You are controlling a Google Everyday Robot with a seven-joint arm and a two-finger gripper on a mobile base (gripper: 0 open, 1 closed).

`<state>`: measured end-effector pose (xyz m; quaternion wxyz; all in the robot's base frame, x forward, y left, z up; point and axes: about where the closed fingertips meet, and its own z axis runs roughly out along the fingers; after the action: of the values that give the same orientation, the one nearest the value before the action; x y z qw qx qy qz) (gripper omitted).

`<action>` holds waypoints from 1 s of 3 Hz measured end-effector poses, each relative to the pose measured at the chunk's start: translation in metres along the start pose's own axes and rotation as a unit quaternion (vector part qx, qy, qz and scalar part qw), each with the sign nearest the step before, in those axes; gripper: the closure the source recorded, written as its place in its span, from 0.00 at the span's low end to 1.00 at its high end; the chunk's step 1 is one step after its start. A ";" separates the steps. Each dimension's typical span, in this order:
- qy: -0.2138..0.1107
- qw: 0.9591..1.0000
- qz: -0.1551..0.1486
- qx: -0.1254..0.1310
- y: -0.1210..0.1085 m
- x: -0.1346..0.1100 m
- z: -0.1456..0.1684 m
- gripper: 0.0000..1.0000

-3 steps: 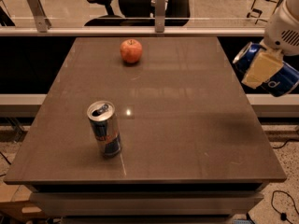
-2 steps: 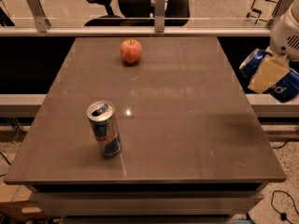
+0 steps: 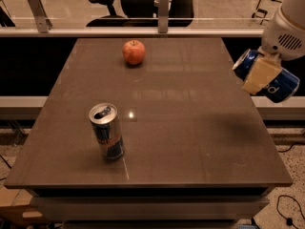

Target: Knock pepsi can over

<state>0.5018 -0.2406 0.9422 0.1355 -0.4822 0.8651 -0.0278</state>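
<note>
The pepsi can (image 3: 282, 87) is dark blue with white lettering and a silver top. It lies tilted on its side in the air at the right, just past the table's right edge and above table height. My gripper (image 3: 261, 75) is shut on it, with a beige finger (image 3: 259, 74) across the can's middle. The white arm comes in from the upper right corner.
The brown table (image 3: 190, 128) holds a slim silver-and-blue energy drink can (image 3: 107, 132) standing upright at the front left, and a red apple (image 3: 134, 52) at the back centre. A railing and office chairs stand behind the table.
My gripper and the held pepsi can drifted slightly right and down, then came back a little to the left. The energy drink can and the apple have not moved.
</note>
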 end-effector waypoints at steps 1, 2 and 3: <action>-0.004 0.999 -0.017 -0.031 0.009 -0.017 0.023 1.00; -0.009 0.998 -0.025 -0.052 0.016 -0.027 0.039 1.00; -0.012 0.997 -0.026 -0.077 0.024 -0.030 0.058 1.00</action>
<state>0.5127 -0.1976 0.8883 0.1075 -0.5137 0.8502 0.0411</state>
